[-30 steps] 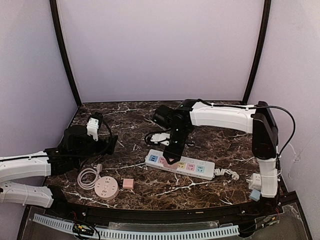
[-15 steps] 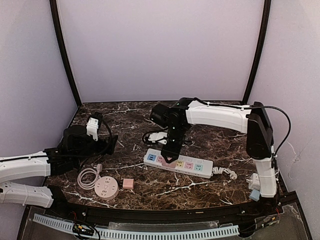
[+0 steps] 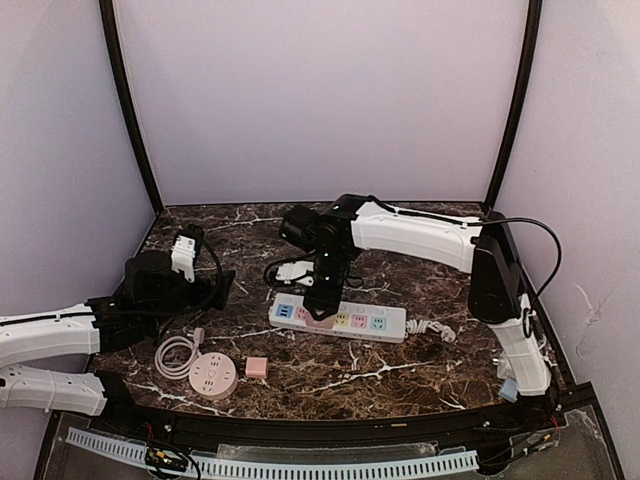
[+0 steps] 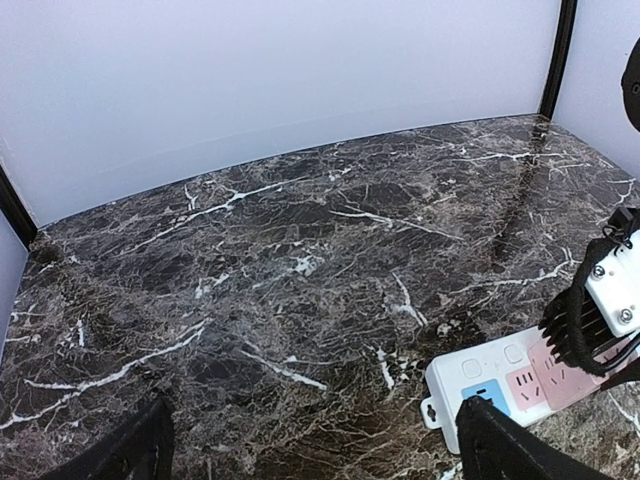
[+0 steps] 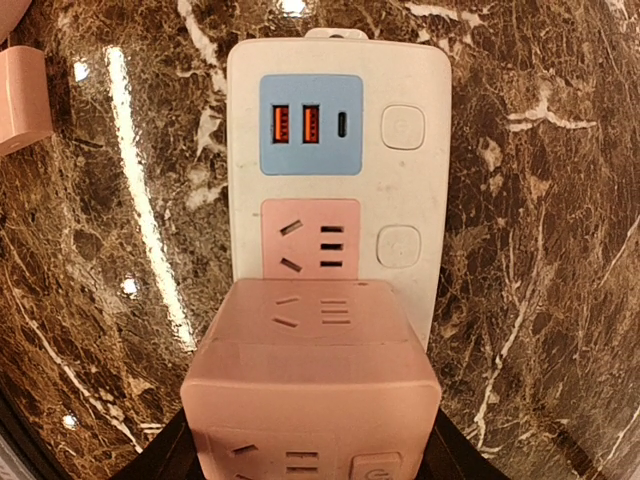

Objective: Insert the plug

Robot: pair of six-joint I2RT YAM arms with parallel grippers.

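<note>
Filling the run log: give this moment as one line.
right claw shut on pink cube adapter | adapter over white power strip, seating unclear | left claw open, empty

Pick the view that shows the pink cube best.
Right wrist: the pink cube fills the foreground, sockets legible, over the strip. In the top view the right gripper covers nearly all of it. In the left wrist view I cannot make it out.

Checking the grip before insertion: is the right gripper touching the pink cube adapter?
Touching. The right wrist view shows the right gripper with dark fingers flush against both sides of the pink cube adapter, over the power strip.
</note>
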